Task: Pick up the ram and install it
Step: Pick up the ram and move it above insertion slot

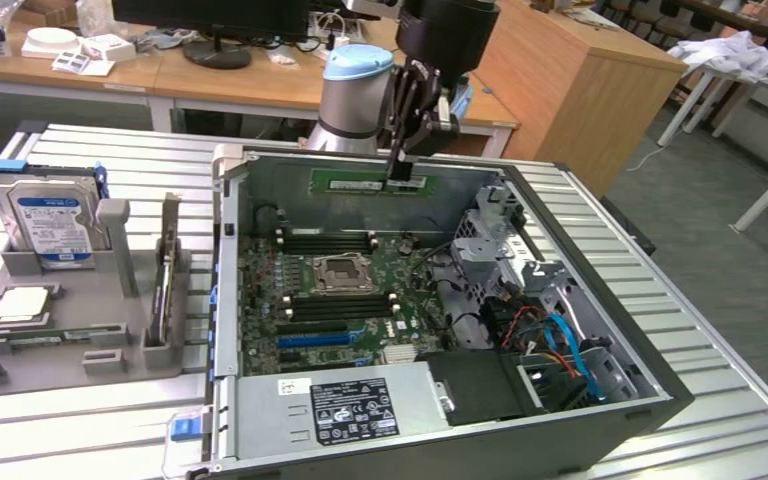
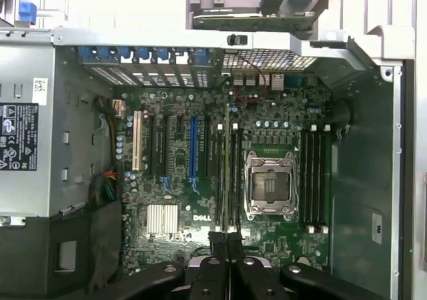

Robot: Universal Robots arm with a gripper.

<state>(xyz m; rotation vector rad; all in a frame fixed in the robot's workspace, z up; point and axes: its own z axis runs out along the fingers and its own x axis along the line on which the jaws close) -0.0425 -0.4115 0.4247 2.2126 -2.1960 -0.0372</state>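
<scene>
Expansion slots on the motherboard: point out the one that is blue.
The lone blue slot, with black slots on either side. Every other long slot is black, except one cream slot at the row's end.

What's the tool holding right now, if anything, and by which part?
The tool is shut on the ram, pinching its upper edge near the end at the exterior view's right.
</scene>
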